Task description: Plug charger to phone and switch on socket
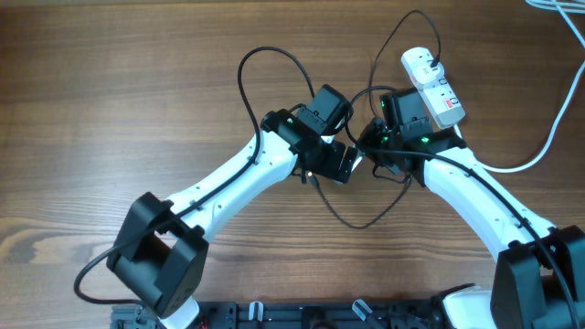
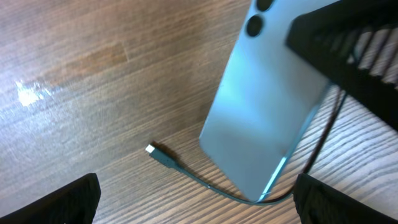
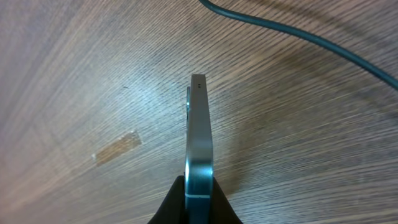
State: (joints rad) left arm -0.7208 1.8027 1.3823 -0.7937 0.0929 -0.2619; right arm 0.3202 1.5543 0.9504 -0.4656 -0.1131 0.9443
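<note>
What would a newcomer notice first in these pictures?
The phone stands out, clamped on edge in the right hand at centre, pale back toward the left wrist camera. Beside it the charger lies loose on the table, its tip unplugged, under the open left hand. The white socket sits back right.

A brown wooden table with long, fine grain running across it fills every view. In the left wrist view a bright patch of glare sits on the boards toward the left. In the right wrist view a small tan oblong mark lies slantwise on the wood, warmer in colour than the grain around it. From overhead, a thin pale cable crosses the far right corner, and a black rail with small pale clips runs along the near edge.
</note>
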